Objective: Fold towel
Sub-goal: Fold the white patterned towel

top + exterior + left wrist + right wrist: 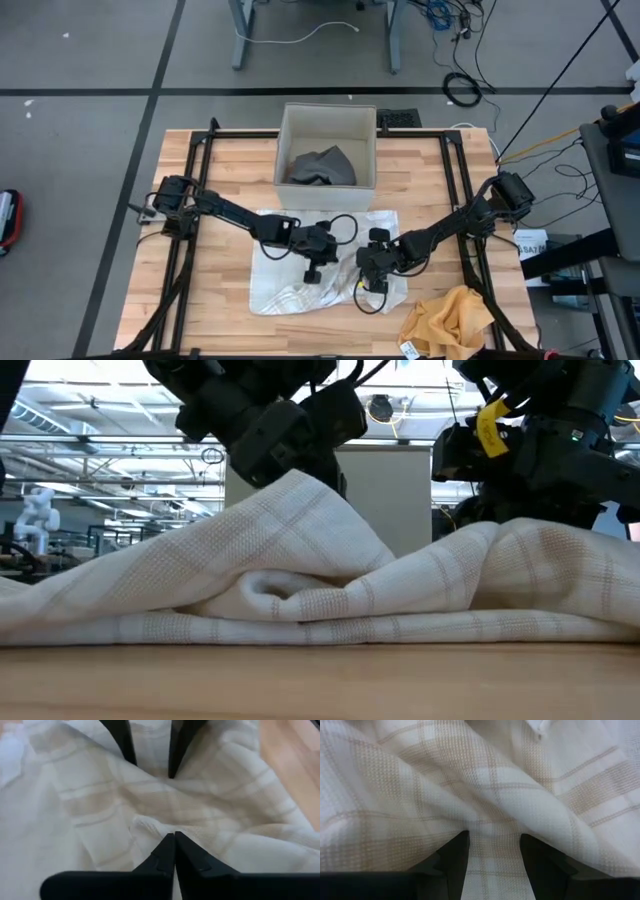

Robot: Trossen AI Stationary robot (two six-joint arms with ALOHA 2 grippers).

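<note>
Left gripper (314, 272): fingers pressed together, tips meeting at a raised fold of the towel (300, 285); whether cloth is pinched between them cannot be told.
Towel: white with tan checks, rumpled on the wooden table (200, 300), spread beneath and around both grippers; a peak of cloth rises right at the left gripper.
Right gripper (374, 284): just to the right of the left one, down on the towel, jaws spread with a ridge of cloth standing between the two fingers (452, 862).
Bin (326, 150): beyond both grippers, at the table's far side, holding a grey cloth (322, 166).
Orange cloth (448, 320): to the right of the right gripper, at the table's near edge.
</note>
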